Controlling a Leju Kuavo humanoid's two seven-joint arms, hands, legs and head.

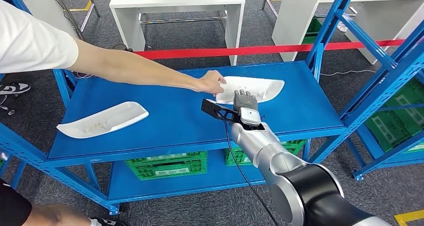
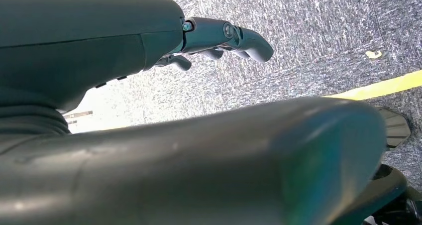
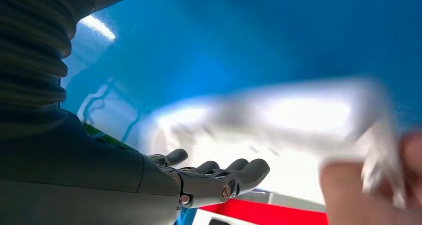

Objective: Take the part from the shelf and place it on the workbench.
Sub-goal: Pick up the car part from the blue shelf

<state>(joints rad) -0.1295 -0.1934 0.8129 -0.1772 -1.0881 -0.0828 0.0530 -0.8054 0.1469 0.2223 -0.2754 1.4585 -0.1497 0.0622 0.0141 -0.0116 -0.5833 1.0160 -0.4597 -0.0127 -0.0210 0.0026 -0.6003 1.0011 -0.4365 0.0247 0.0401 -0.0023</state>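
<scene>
Two long white parts lie on the blue shelf (image 1: 170, 111): one (image 1: 102, 120) at the front left, the other (image 1: 262, 87) at the back right. A person's hand (image 1: 210, 82) grips the left end of the right-hand part. My right hand (image 1: 245, 103) hovers at that part's near edge, fingers extended and holding nothing. In the right wrist view the part (image 3: 278, 115) is blurred beyond my right hand (image 3: 214, 177), and the person's hand (image 3: 368, 190) grips its end. My left hand (image 2: 219, 38) hangs over the grey floor, holding nothing.
Green crates (image 1: 167, 165) sit on the lower shelf level. A blue upright frame (image 1: 380, 71) rises on the right. A red strip (image 1: 260, 50) crosses the floor behind the shelf, with white tables (image 1: 177, 1) beyond. The person's arm (image 1: 125, 66) spans the shelf's left half.
</scene>
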